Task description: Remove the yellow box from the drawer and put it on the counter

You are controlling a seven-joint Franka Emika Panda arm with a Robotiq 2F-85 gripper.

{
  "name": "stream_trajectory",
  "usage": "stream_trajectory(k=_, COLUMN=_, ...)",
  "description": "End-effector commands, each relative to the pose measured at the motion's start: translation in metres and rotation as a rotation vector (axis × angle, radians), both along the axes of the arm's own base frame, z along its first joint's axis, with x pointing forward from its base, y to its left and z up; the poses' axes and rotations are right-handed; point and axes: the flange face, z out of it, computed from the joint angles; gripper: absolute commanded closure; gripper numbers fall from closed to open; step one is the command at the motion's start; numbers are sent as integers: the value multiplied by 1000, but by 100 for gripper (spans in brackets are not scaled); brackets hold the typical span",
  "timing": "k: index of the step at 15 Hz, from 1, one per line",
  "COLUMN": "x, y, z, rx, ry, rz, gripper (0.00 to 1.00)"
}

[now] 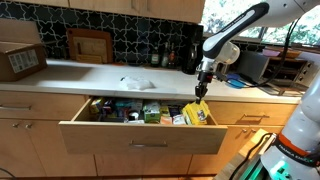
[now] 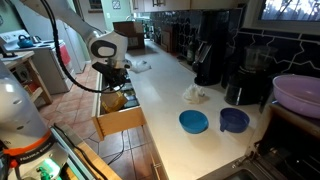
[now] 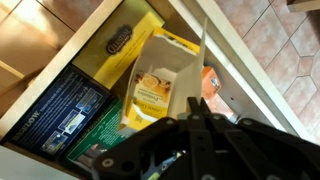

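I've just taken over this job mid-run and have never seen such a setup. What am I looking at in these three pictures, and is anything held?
One robot arm carries a two-fingered gripper. Two pictures come from cameras in the room; both show the white counter and the open drawer below it. The third comes from a camera on the wrist, looking down into the drawer. On the counter lie a cardboard box and a blue bowl. The yellow box sits tilted right under the gripper, at the drawer's end; it is clamped by its top edge.

White arm [image 1: 240,25] links, dark joint bands — black end effector [image 1: 203,88], matte linkage.
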Motion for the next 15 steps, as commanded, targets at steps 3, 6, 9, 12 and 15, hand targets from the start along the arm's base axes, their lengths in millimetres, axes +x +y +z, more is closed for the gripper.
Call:
stream_trajectory(k=3, x=-2, y=11, z=42, rx=-37, ry=1, rz=-37, gripper=100)
stream_trajectory(k=6, x=-2, y=17, z=57, rx=-84, ry=10, rz=-36, gripper=100)
stream_trajectory(k=9, x=-1, y=22, z=74, rx=-162, ry=6, rz=-15, gripper=100)
stream_trajectory(k=12, x=-1, y=30, z=92, rx=-255, ry=10, rz=38, gripper=100)
stream_trajectory(k=15, x=5, y=45, z=118, rx=-382, ry=3, rz=123, gripper=100)
